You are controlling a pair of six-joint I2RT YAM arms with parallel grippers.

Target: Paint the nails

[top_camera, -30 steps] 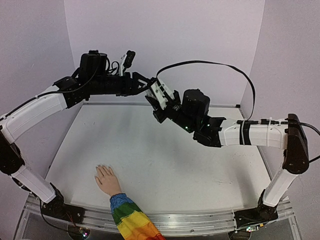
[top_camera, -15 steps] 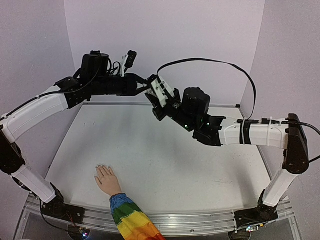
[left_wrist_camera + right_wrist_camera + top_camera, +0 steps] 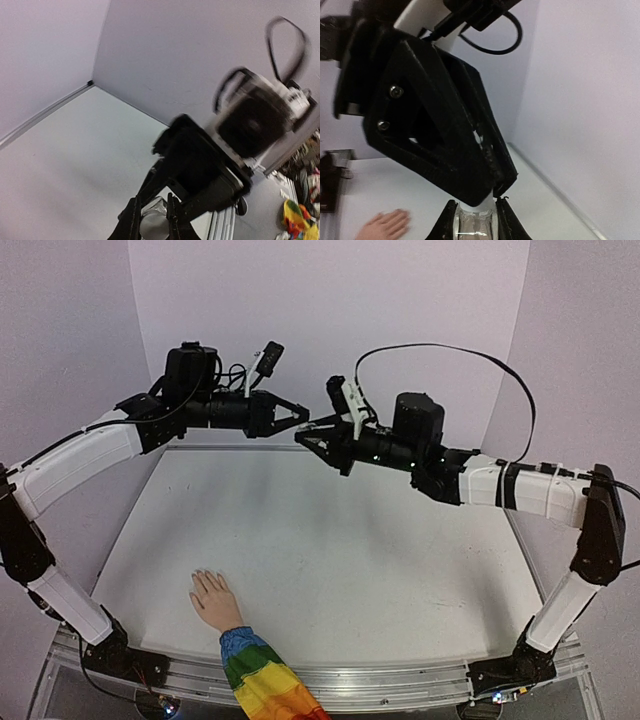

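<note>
The nails [image 3: 204, 573] are tiny pale tips on a small skin-coloured mannequin hand [image 3: 212, 598] that lies at the near left of the table, in a rainbow sleeve [image 3: 262, 678]. High above the table's back, both grippers meet tip to tip. My right gripper [image 3: 312, 438] [image 3: 475, 221] is shut on a small clear bottle [image 3: 474, 227]. My left gripper [image 3: 300, 423] [image 3: 151, 214] is shut on the bottle's white cap [image 3: 152, 226] [image 3: 483, 204]. The right wrist view shows the mannequin hand [image 3: 382, 225] far below, blurred.
A white table [image 3: 330, 540] lies between pale side walls and a back wall [image 3: 330, 310]. The right arm's black cable [image 3: 450, 355] loops above its wrist. A metal rail [image 3: 400, 680] runs along the near edge between the arm bases.
The left gripper's fingers have closed on the cap. The right wrist has swung up and levelled out, so both grippers now point straight at each other.
</note>
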